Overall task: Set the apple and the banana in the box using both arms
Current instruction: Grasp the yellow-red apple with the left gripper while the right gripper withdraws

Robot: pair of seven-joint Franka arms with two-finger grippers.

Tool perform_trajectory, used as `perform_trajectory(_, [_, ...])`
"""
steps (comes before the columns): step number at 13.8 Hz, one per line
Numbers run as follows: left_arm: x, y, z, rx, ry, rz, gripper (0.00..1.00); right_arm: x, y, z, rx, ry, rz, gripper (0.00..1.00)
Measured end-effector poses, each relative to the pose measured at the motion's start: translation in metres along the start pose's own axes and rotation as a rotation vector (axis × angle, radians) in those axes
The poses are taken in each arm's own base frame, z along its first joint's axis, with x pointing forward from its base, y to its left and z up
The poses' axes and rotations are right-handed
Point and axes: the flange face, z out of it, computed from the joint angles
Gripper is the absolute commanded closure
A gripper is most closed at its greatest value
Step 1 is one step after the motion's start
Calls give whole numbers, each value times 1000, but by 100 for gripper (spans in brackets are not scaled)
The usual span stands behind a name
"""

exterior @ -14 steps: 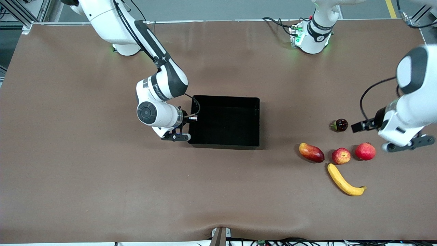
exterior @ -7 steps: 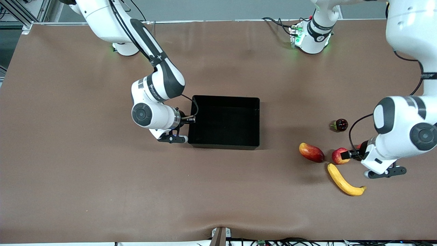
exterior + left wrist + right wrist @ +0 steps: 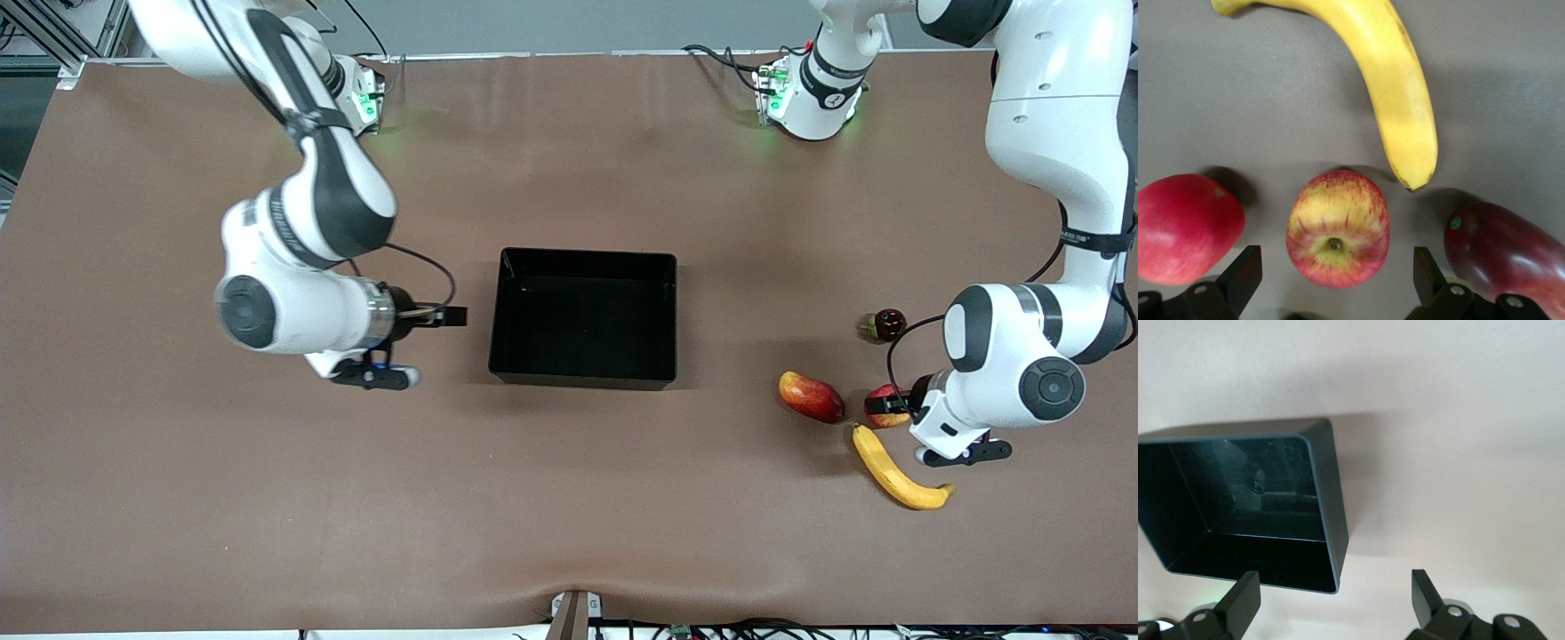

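Two arms at work, and the left gripper is right down over the apple, fingers spread wide with the fruit lined up between them, nothing pinched yet. That spacing looks chosen to clear the neighbours: the plain red fruit sits just beside the apple toward the left arm's end, the mango just beside it toward the box. Tight quarters! The banana lies on the table nearer the front camera than the apple, one tip almost at it, untouched. A small dark fruit sits farther from the camera, well out of the way.

Over at the right arm's end, the right gripper is above bare table beside the box, fingers spread and empty; I'd say it is pulling up and away from the box. The box rests mid-table, open top up, and there's nothing in it at all, so both fruits are still to go
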Motion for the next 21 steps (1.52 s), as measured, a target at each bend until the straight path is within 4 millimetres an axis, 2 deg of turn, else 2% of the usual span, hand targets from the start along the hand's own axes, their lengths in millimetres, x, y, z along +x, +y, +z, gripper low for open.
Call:
perform_trajectory(1, [0, 0, 6, 0, -2, 1, 0, 5, 8, -15, -14, 26, 1, 0])
perform_trajectory(3, [-1, 0, 13, -1, -5, 1, 8, 10, 25, -37, -58, 55, 6, 0])
perform_trajectory(6, [-1, -2, 24, -3, -6, -2, 23, 8, 41, -67, -83, 40, 21, 0])
perform_trajectory(8, [0, -10, 28, -5, -5, -5, 50, 8, 65, -93, -86, 19, 56, 0])
perform_trajectory(9, [1, -13, 28, -7, -3, -1, 78, 7, 79, -109, -84, 10, 74, 0])
perform_trajectory(10, [1, -15, 28, -7, -2, 4, 100, 6, 91, -126, -87, 23, 88, 0])
perform_trajectory(11, [1, -16, 27, -7, -1, 23, 100, 3, 100, -144, -102, 52, 96, 0])
perform_trajectory(13, [2, -16, 23, -8, 8, 61, 100, -10, 104, -174, -125, 109, 97, 0])
perform_trajectory(15, [1, -7, -2, -14, 18, 80, 100, -29, 105, -202, -116, 155, 94, 0])
perform_trajectory(17, [-10, 21, -52, -32, 22, 89, 100, -53, 118, -229, -120, 162, 110, 0])
perform_trajectory(19, [-31, 65, -106, -50, 28, 47, 100, -70, 127, -246, -139, 177, 117, 0])
perform_trajectory(21, [-57, 122, -141, -58, 17, -65, 100, -84, 134, -259, -158, 195, 101, 0])
